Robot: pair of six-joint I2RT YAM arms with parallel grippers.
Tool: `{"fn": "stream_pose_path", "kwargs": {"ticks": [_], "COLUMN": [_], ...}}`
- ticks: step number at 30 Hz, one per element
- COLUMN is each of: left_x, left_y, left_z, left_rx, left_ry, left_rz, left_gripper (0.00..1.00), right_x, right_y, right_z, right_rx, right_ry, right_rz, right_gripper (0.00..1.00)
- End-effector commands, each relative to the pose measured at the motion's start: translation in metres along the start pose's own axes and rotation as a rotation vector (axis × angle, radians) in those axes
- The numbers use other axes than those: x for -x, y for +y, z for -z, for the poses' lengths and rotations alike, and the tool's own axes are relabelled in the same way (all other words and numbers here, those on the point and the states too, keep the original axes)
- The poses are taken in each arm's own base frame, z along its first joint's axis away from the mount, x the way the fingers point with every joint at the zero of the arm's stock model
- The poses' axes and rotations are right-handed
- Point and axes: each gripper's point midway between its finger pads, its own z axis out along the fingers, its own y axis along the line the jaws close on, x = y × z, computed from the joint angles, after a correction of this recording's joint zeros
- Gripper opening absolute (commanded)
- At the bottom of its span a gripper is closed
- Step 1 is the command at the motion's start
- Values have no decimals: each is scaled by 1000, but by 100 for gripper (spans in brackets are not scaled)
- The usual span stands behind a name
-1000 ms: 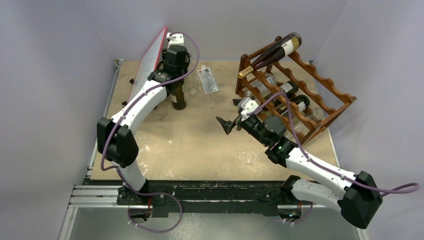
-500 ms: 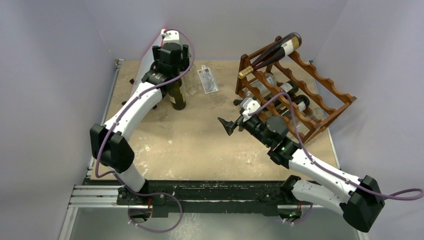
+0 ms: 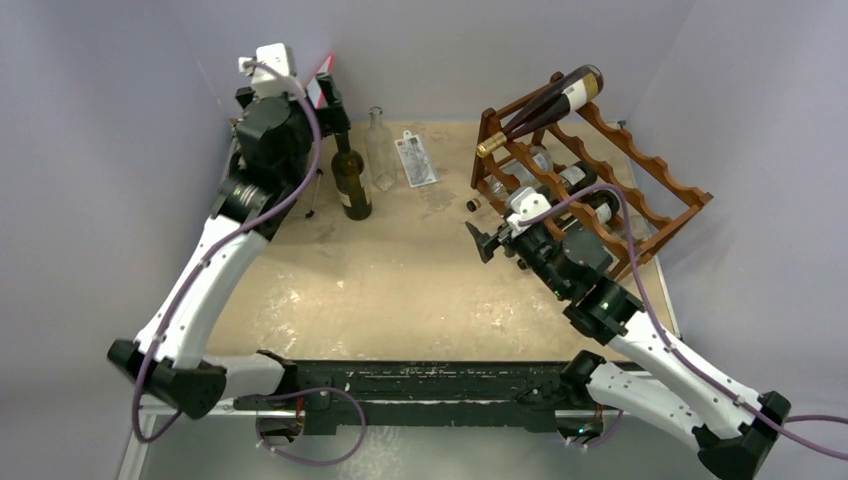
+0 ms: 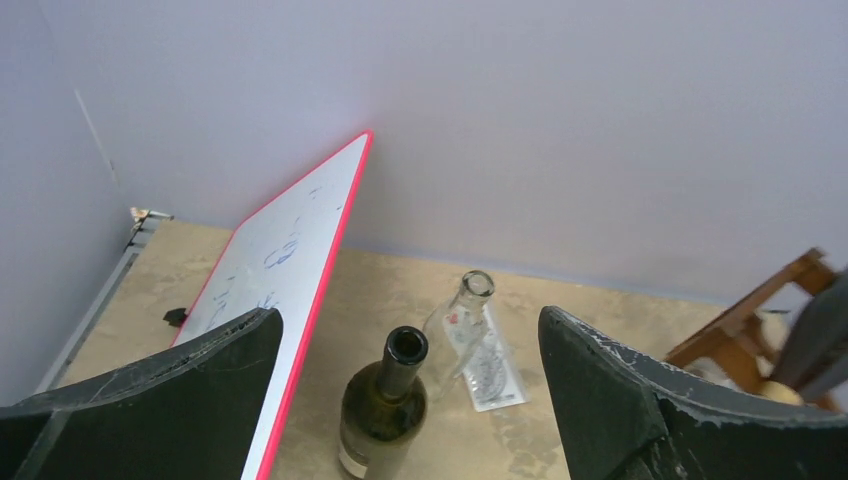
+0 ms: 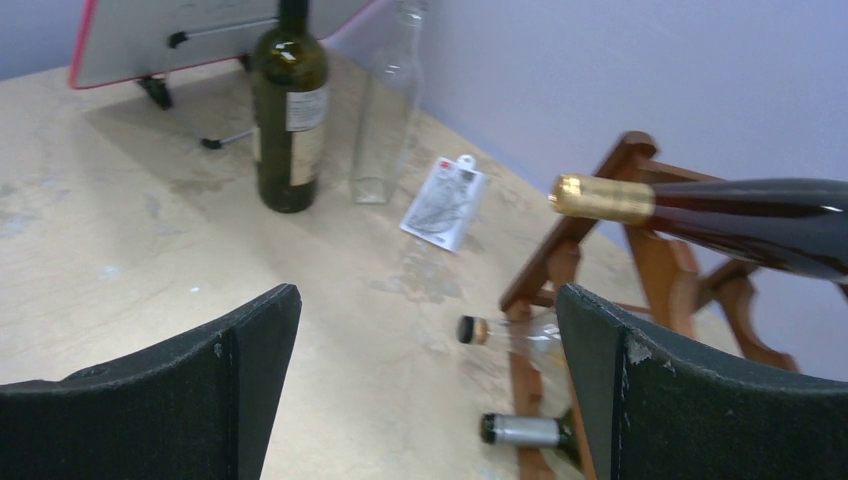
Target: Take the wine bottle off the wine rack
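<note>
From above, the dark, gold-capped wine bottle (image 3: 545, 108) lies tilted atop the scalloped reddish-brown wine rack (image 3: 648, 163); left wrist: left gripper (image 4: 408, 325) spread wide, empty, over a green bottle (image 4: 385, 420); right wrist: right gripper (image 5: 428, 300) likewise, near the rack

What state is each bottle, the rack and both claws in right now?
Green bottle, upright on table, uncorked.
Clear bottle, upright, uncapped.
Gold-capped wine bottle, sealed, lying on rack's top tier.
Wine rack, standing, lower tiers holding bottles.
Left gripper, open, empty.
Right gripper, open, empty.
</note>
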Motion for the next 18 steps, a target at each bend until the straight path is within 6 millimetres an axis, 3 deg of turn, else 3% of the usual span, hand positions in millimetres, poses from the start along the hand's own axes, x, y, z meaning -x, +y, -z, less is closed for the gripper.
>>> {"fn": "stream_pose_path", "kwargs": {"ticks": [1, 8, 14, 18], "left_x": [24, 10, 10, 12], "left_y": [-8, -14, -8, -7], "left_z": [22, 36, 44, 47], "left_rx": [-107, -180, -175, -172], "left_ry": [-106, -105, -138, -147], "left_rz": [96, 137, 162, 165], "left_gripper": [100, 100, 100, 100], "right_x": [18, 15, 0, -28], "right_y": [-35, -41, -36, -18], "right_z": [17, 4, -34, -59], "right_rx": [-136, -148, -163, -127], "right_ry": [42, 118, 160, 212], "right_rz": [54, 140, 122, 61], "right_gripper": [100, 100, 100, 100]}}
